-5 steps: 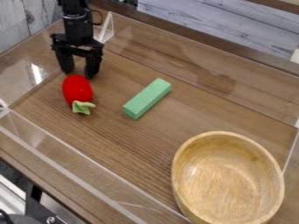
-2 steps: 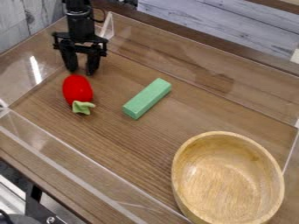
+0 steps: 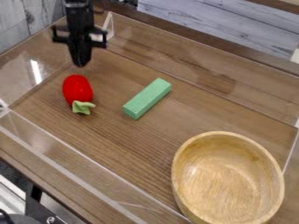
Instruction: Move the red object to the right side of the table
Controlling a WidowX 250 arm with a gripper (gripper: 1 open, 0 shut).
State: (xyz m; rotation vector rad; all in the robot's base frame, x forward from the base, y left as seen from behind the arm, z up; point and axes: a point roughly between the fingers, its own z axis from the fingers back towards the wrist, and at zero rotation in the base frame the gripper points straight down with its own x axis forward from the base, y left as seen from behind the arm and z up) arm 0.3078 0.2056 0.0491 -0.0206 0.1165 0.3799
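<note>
The red object (image 3: 77,90) is a small glossy strawberry toy with a green leafy cap pointing toward the front; it lies on the left part of the brown wood-grain table (image 3: 176,122). My black gripper (image 3: 79,61) hangs above and just behind it, pointing straight down. Its fingers are pressed together into one narrow tip with nothing between them. There is a gap between the tip and the strawberry.
A light green rectangular block (image 3: 147,97) lies diagonally right of the strawberry. A round wooden bowl (image 3: 229,179) fills the front right corner. Low clear acrylic walls (image 3: 70,166) border the tabletop.
The fingers stood spread apart behind the strawberry before; now they are shut and the gripper has risen a little. The strawberry and the block have not moved.
</note>
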